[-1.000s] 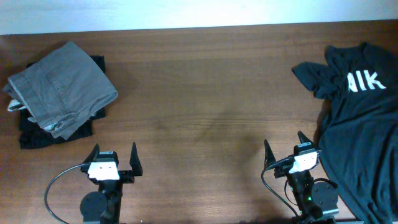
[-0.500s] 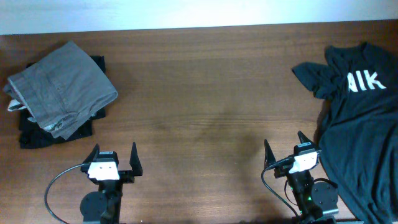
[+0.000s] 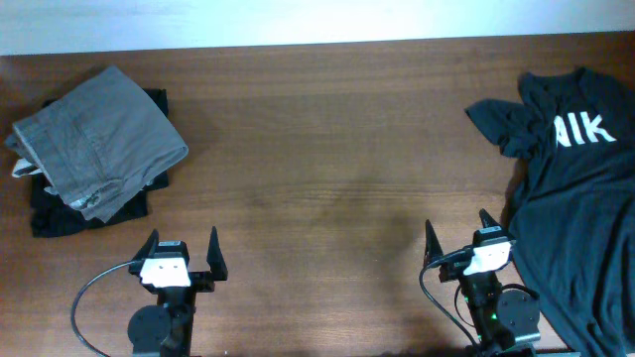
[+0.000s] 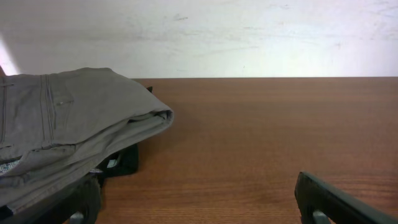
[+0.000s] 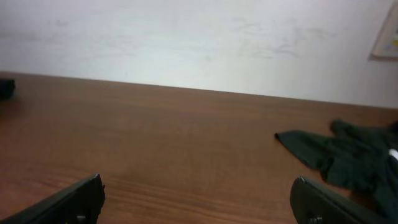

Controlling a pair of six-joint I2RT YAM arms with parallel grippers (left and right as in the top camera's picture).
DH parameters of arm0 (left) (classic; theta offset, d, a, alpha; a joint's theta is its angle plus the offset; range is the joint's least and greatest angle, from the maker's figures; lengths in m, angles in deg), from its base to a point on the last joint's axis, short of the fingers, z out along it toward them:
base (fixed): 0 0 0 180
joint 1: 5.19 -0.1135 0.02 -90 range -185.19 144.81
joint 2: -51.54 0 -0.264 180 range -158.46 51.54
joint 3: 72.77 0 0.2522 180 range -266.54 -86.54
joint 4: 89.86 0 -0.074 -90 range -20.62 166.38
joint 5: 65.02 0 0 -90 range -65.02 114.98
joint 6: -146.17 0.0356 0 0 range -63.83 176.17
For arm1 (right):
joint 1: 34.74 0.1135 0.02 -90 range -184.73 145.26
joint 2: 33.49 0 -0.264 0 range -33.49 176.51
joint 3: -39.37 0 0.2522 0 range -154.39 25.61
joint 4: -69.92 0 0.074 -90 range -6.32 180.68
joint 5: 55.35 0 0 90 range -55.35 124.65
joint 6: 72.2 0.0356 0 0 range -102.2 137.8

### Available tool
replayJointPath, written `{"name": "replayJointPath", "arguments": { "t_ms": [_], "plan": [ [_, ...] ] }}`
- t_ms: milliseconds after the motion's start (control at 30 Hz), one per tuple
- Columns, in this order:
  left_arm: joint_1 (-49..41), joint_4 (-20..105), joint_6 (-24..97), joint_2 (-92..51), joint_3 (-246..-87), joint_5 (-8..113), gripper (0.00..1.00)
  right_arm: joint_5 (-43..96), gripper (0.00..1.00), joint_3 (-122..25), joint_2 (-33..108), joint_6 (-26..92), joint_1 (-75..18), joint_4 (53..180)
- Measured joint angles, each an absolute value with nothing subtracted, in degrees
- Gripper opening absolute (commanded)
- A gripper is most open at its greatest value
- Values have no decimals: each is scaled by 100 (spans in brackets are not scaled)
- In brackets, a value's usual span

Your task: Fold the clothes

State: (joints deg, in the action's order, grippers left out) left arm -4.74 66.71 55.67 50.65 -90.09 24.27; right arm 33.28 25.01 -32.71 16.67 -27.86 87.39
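Wooden worktop, T-shirt sprawled front-to-back down its right edge, just beside the right end effector. Left end effector sits well apart. Both are wide open, holding nothing.

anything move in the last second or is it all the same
The right pincer edged very slightly toward the T-shirt, open and empty. Nothing was taken hold of or let go. The left pincer, the T-shirt, the grey trousers and the black garment under them stayed put.

Grey trousers top a black garment beyond the spread left end effector.
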Motion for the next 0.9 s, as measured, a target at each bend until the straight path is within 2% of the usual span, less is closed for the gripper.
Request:
{"name": "replayJointPath", "arguments": {
  "t_ms": [233, 433, 767, 900],
  "plan": [
    [-474, 6668, 5567, 5065, -9007, 2427, 99, 3429, 99, 1681, -3118, 2082, -2786, 9736],
    [-476, 6664, 5567, 5065, -9000, 2427, 99, 3464, 99, -627, -1977, 2187, -2786, 10754],
    [-476, 6662, 5567, 5069, -8980, 2425, 99, 3488, 99, -4961, 1675, 2152, -2801, 13368],
    [-476, 6666, 5567, 5069, -8976, 2425, 99, 3483, 99, -6509, 3365, 2052, -3081, 14306]
  ]
}}
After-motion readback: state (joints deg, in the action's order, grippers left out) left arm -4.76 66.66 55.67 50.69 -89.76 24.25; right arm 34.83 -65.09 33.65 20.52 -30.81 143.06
